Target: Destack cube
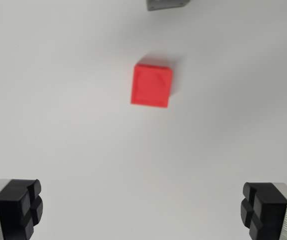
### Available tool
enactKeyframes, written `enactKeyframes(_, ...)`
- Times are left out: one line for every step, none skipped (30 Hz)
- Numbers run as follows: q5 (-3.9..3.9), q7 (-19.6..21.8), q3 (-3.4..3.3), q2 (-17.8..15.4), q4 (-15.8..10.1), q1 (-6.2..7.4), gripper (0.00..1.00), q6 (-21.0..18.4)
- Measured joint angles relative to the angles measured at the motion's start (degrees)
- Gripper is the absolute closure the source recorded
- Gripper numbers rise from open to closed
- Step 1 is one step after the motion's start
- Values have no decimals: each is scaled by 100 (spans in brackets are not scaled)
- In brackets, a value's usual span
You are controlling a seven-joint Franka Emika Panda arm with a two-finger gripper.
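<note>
A red cube [152, 86] lies on the white surface in the upper middle of the wrist view, seen from above and a little blurred. I cannot tell whether another cube sits beneath it. My gripper [142, 210] hangs above the surface, below the cube in the picture. Its two black fingertips [19, 206] stand far apart at the bottom corners, open, with nothing between them.
A grey block [167, 4] is cut off by the top edge, just beyond the red cube. The white surface [58, 100] fills the rest of the view.
</note>
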Motion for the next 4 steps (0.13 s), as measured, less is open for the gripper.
enactKeyframes(0, 0, 0, 0, 0, 0, 0, 0)
enactKeyframes(0, 0, 0, 0, 0, 0, 0, 0)
enactKeyframes(0, 0, 0, 0, 0, 0, 0, 0)
enactKeyframes(0, 0, 0, 0, 0, 0, 0, 0)
